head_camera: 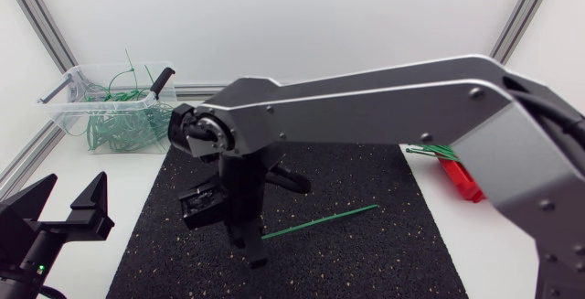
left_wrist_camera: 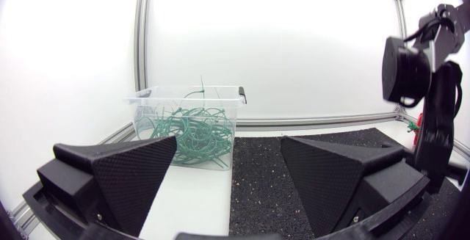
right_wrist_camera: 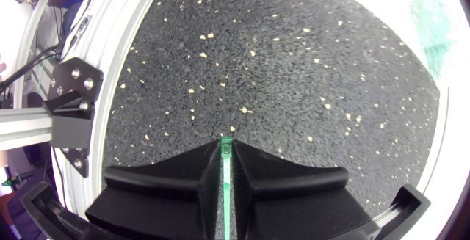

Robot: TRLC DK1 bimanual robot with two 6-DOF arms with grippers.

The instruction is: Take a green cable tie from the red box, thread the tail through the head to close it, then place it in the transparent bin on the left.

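Cable tie [head_camera: 320,221] stretches low across the black mat [head_camera: 384,262], one end pinched between the closed fingers of the right hand [right_wrist_camera: 228,152], with what looks like its head just past the fingertips. The left hand [head_camera: 73,194] stands wide open and empty at the tabletop's near left, well apart. The step seems to be bringing the tie up for threading: lift gently so the long tail does not whip, hold firm near the head, and offer the tail tip squarely to the left hand

Right arm [head_camera: 366,107] across the mat's [head_camera: 366,262] middle — an obstacle; open table [head_camera: 123,176] between left hand [head_camera: 73,186] and transparent bin [head_camera: 101,103]
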